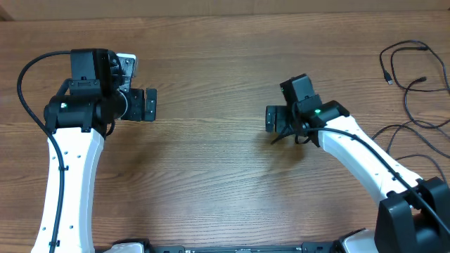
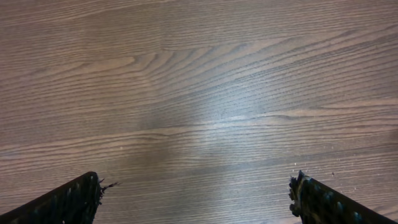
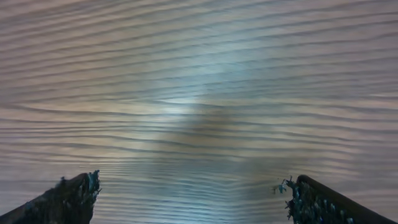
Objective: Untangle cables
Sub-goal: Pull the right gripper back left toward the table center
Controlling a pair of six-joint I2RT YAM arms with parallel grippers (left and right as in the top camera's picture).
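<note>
The cables (image 1: 415,84) are thin black cords with small plugs, lying in loose loops at the table's far right edge in the overhead view. My left gripper (image 1: 149,105) hovers at the left of the table, open and holding nothing. Its two dark fingertips (image 2: 74,199) stand wide apart over bare wood in the left wrist view. My right gripper (image 1: 271,118) is near the table's middle, well left of the cables, also open and empty. Only wood shows between its fingertips (image 3: 314,202) in the right wrist view. Neither wrist view shows any cable.
The wooden table (image 1: 211,183) fills all views. Both white arms reach in from the front edge, the left arm (image 1: 67,183) on the left side and the right arm (image 1: 373,169) on the right, close to the nearer cable loops.
</note>
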